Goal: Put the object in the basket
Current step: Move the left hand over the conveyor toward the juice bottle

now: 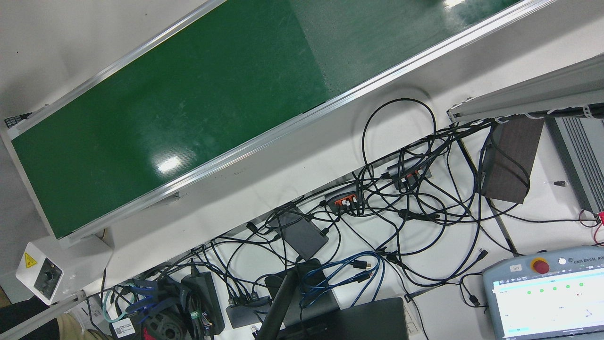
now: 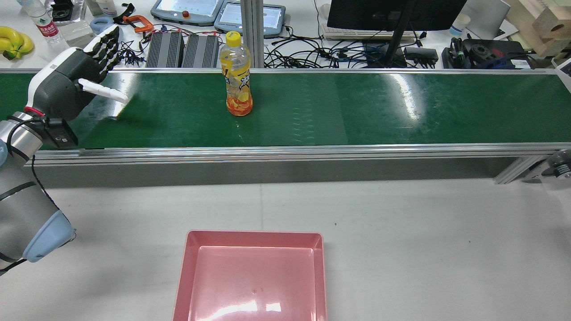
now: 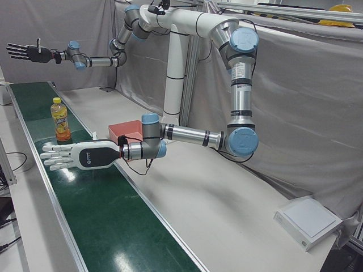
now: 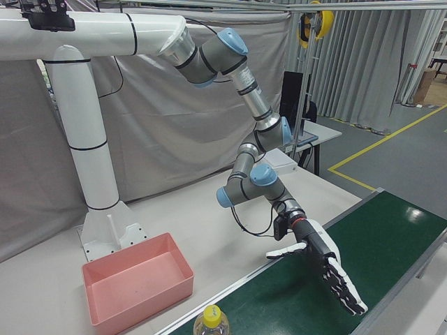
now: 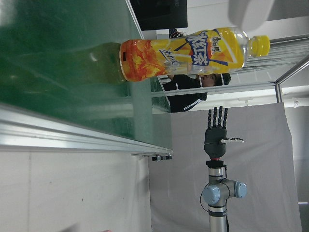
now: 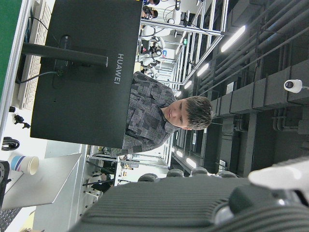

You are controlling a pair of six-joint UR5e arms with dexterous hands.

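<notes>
Green belt (image 2: pixel 401 111) runs across the whole rear view, and going left to right we first see the left hand (image 2: pixel 78 73) hovering over the belt's left end, palm flat, fingers (image 2: pixel 107 42) spread wide and stretched out, holding nothing. In the left-front view that same hand (image 3: pixel 76 156) sits flat above the belt, fingers pointing across it. Next along we see the bottle (image 2: pixel 237 76): clear plastic, orange drink, yellow label and yellow cap, standing upright on the belt, left of its middle and nearer the far rail. Its long axis is vertical, cap up, base on the green surface. We see it well apart from the left hand, not touched by anything. In the left hand view the bottle (image 5: pixel 193 52) lies sideways only because that picture is turned; cap points to the view's right, which is up. Nearer the camera, on the white table, the pink basket (image 2: pixel 252 238) sits below and slightly right of the bottle, well apart from it, nothing inside. The belt's right half is bare. We find the right hand (image 3: pixel 25 52) only far off in the left-front view and small in the left hand view (image 5: pixel 216 135): raised high above the belt's far end, fingers spread and straight, holding nothing.
</notes>
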